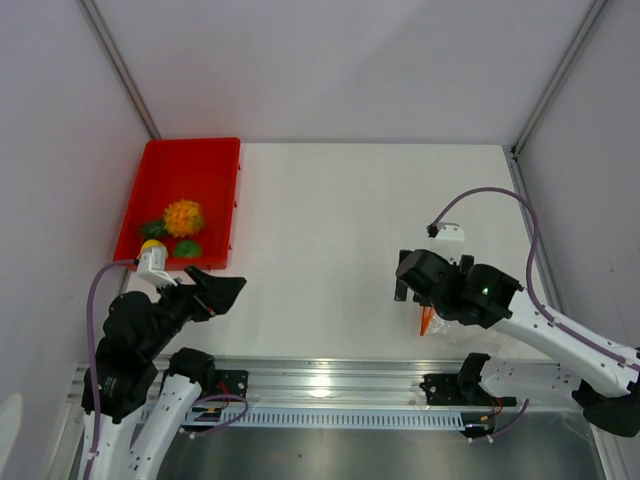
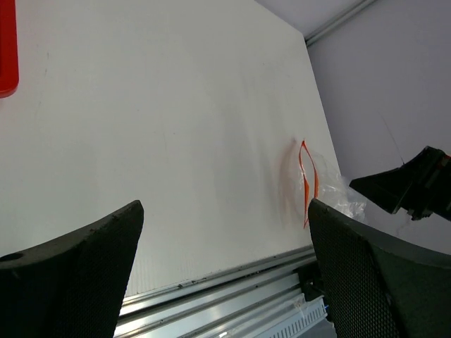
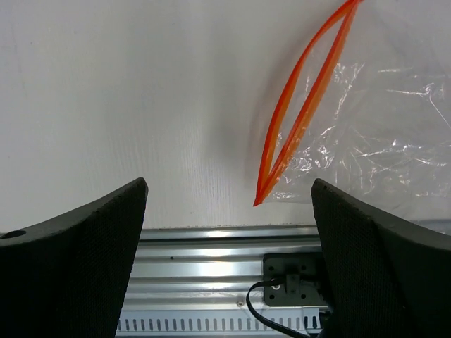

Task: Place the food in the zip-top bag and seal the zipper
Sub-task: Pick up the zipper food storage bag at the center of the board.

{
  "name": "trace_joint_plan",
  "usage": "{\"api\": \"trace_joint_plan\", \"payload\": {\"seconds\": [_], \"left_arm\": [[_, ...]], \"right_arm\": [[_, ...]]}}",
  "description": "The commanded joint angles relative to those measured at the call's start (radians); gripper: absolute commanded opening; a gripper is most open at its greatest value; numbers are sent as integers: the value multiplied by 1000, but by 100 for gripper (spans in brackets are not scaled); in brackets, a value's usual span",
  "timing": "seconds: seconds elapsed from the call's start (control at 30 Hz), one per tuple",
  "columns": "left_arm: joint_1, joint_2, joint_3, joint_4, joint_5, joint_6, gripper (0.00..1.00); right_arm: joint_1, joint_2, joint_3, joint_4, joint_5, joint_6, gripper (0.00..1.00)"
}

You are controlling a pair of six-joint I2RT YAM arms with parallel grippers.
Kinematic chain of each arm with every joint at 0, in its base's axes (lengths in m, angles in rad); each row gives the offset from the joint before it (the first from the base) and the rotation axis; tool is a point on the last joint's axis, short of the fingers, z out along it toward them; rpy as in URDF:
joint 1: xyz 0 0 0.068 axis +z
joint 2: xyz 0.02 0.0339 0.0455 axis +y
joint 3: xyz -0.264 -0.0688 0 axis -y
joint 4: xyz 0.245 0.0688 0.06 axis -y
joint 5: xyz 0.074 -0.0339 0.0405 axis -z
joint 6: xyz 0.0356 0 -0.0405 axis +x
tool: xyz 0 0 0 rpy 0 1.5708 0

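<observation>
Top view, tray [image 1: 185, 190]: red, at the far left corner of the worktop [image 1: 330, 230].
Top view, fruit: pineapple [image 1: 183, 217], lemon [image 1: 152, 244] and green fruit [image 1: 187, 248] lie together at the tray's near end.
Top view, left hand [image 1: 222, 288]: near the left edge, just beside the tray's near end, holding nothing.
Top view, right hand [image 1: 405, 285]: toward the near right corner, above the worktop.
Top view, zipper [image 1: 427, 320]: only an orange tip shows beneath the right arm, by the near edge.
Left wrist view, left hand: fingers [image 2: 70, 282] spread wide, nothing between them.
Left wrist view, bag [image 2: 331, 183]: clear and crinkled, lying flat by the near edge.
Right wrist view, right hand: fingers [image 3: 70, 253] wide apart and empty, above the near edge and its metal rail [image 3: 211, 274].
Right wrist view, bag mouth: the two zipper strips bow apart, unsealed; no fruit shows inside.
</observation>
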Motion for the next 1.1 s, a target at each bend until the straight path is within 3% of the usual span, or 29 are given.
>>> {"api": "trace_joint_plan", "payload": {"seconds": [0.0, 0.2, 0.3, 0.43, 1.07], "left_arm": [[6, -22, -10, 25, 57, 4, 100], [6, -33, -25, 29, 93, -8, 100], [6, -35, -37, 63, 157, -14, 100], [6, -25, -42, 69, 202, -28, 100], [7, -6, -91, 187, 375, -108, 95]], "right_arm": [[-67, -19, -9, -17, -1, 33, 100], [-195, -66, -47, 57, -126, -17, 100], [-339, -117, -99, 150, -209, -89, 99], [-438, -79, -84, 103, -188, -106, 100], [-513, 110, -121, 38, -152, -65, 89]]}}
